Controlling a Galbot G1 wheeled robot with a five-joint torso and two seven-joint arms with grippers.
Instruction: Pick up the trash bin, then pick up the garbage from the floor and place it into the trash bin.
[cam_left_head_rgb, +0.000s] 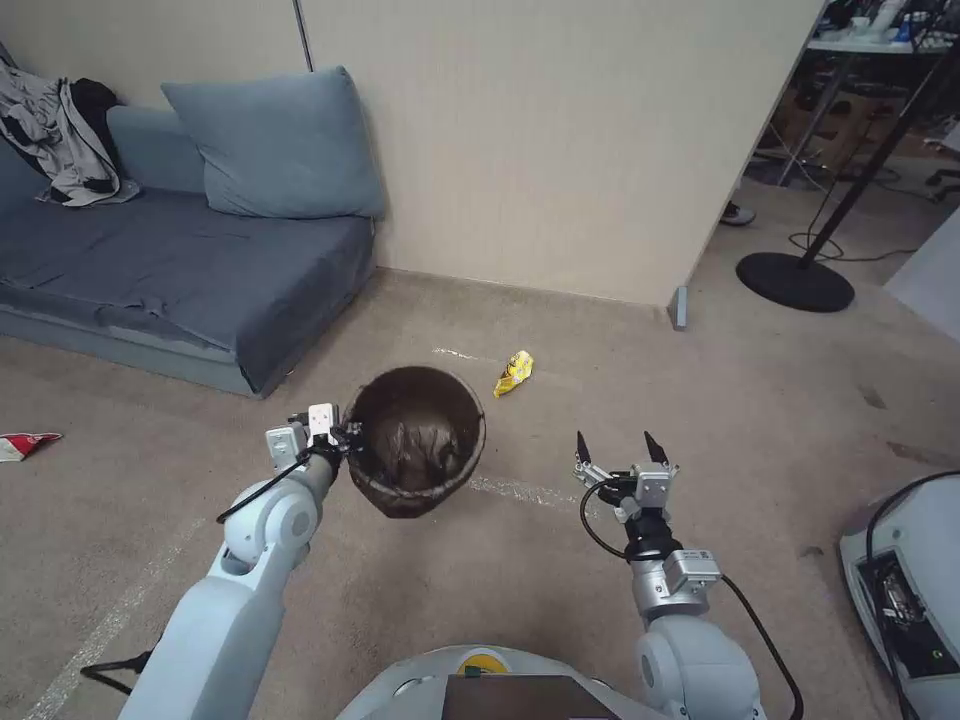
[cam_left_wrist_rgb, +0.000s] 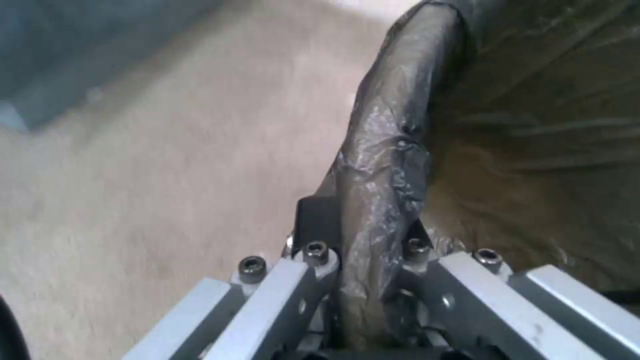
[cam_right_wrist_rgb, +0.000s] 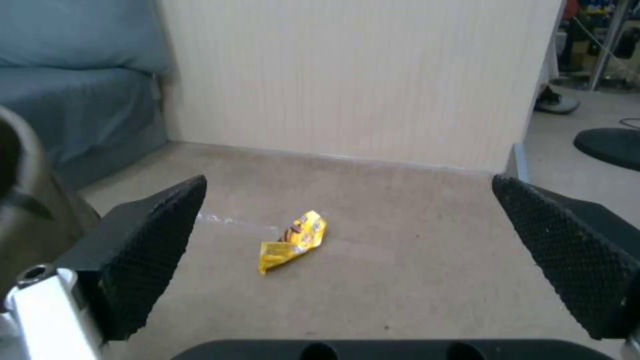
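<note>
Head view: left gripper (cam_left_head_rgb: 345, 440) clamps trash bin (cam_left_head_rgb: 415, 440) rim; right gripper (cam_left_head_rgb: 620, 450) spread wide. Yellow wrapper (cam_left_head_rgb: 514, 373) looks light, crinkly; pinch mid-body.

Bin: the trash bin (cam_left_head_rgb: 417, 440) hung above the carpet (cam_left_head_rgb: 560, 590) in front of the robot, left of centre, its rim (cam_left_wrist_rgb: 390, 150) pinched in the left gripper (cam_left_head_rgb: 345, 437) on the bin's left side.
Wrapper: a snack wrapper (cam_left_head_rgb: 514, 372) lay on the carpet just beyond the bin and to its right, before the partition wall (cam_left_head_rgb: 560, 140).
Right gripper: the right gripper (cam_left_head_rgb: 620, 450) was right of the bin, fingers spread, with the wrapper (cam_right_wrist_rgb: 293, 241) ahead between them.
Sofa: the sofa (cam_left_head_rgb: 170, 260) stood far left against the wall, a cushion (cam_left_head_rgb: 275, 145) on it.
Packet: a packet (cam_left_head_rgb: 25, 444) lay on the carpet at the far left, before the sofa.
Lamp base: a stand base (cam_left_head_rgb: 795, 281) sat far right, beyond the partition's end.
</note>
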